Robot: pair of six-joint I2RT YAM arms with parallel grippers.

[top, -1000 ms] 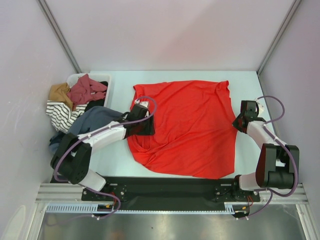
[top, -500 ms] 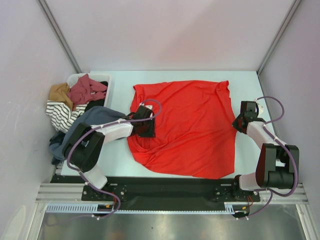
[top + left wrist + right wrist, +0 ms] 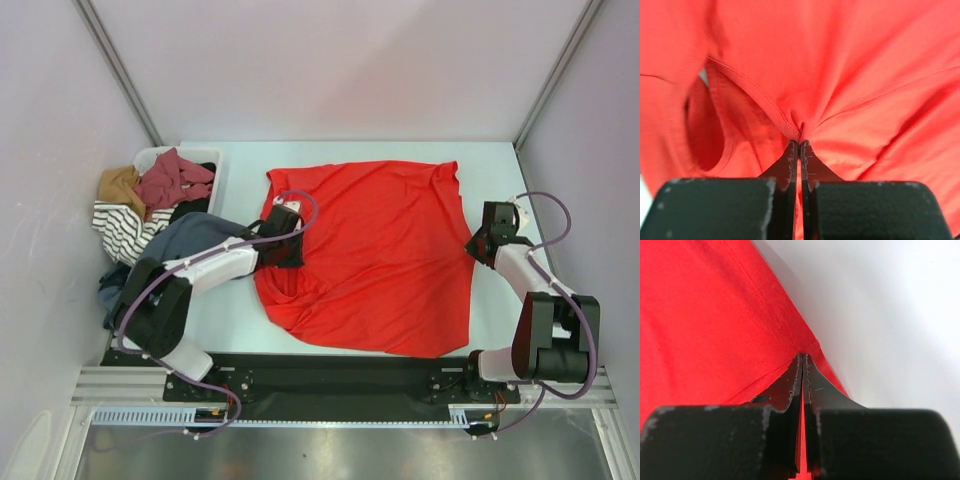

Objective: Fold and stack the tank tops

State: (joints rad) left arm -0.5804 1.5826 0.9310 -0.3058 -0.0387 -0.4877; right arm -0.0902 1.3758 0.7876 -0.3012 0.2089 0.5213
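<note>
The big bright red tank top (image 3: pixel 380 250) lies spread over the middle of the table, rumpled along its left side. My left gripper (image 3: pixel 294 256) is at that left edge and shut on a pinch of red cloth. In the left wrist view its tips (image 3: pixel 799 143) meet on a hemmed fold of the red tank top (image 3: pixel 850 65). My right gripper (image 3: pixel 472 247) is shut on the right edge. The right wrist view shows its tips (image 3: pixel 802 356) clamping the red hem (image 3: pixel 700 325) just above the table.
A white basket (image 3: pixel 150 157) stands at the back left, heaped with clothes: a maroon piece (image 3: pixel 172 180), a striped one (image 3: pixel 120 228) and a slate-blue one (image 3: pixel 190 238) spilling towards my left arm. Pale table (image 3: pixel 350 150) shows behind the red top.
My left gripper went from open to shut on the red cloth at its left edge and drew slightly back and left. The right gripper stayed where it was.
</note>
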